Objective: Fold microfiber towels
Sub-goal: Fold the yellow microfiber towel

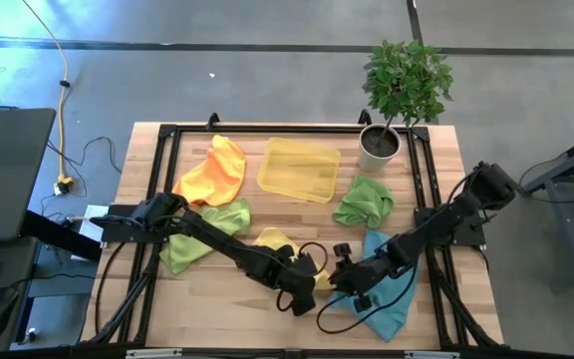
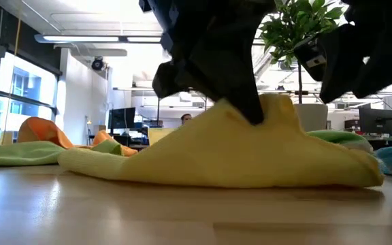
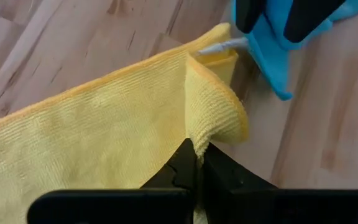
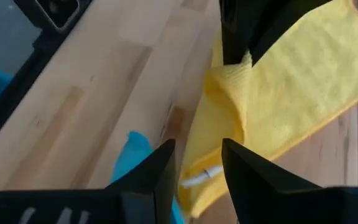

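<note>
1. Fingers of the left gripper (image 3: 196, 163) are pinched tight on a raised fold of the yellow towel (image 3: 104, 137), near the bench's front edge at its middle; pinching a ridge like this probably serves to lift that edge so it can be carried over for a fold.
2. Behind it, toward the bench's left side, lie a light green towel (image 1: 199, 237) and the orange towel (image 1: 215, 175), both crumpled and waiting.
3. The yellow tray (image 1: 299, 168) sits near the back edge, apart from the cloths.
4. A second green towel (image 1: 364, 201) lies bunched beside the plant pot (image 1: 379, 148).
5. Fingers of the right gripper (image 4: 197, 163) stand partly apart, holding nothing, poised over the yellow towel's near corner, likely ready to take it.
6. The blue towel (image 1: 392, 289) lies beneath that arm, toward the front right corner.
</note>
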Available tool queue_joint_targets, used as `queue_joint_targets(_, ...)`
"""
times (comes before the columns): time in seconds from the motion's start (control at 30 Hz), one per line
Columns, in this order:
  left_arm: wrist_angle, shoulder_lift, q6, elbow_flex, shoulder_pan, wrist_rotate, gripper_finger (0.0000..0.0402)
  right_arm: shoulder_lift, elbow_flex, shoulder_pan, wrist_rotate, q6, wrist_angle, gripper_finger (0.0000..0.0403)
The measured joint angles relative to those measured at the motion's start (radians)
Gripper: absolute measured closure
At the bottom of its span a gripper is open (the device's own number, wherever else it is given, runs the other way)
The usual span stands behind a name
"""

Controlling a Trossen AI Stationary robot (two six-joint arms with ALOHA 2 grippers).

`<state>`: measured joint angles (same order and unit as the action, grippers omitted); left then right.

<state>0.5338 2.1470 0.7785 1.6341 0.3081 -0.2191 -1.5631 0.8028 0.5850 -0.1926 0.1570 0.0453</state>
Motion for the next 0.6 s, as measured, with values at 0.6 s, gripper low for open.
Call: queue_joint_targets(0.6, -0.007, -0.041, -0.023, 0.001, 0.013, -0.015, 0.0400, -0.135, 0.000, 0.001, -0.127, 0.121, -0.298, 0.0281)
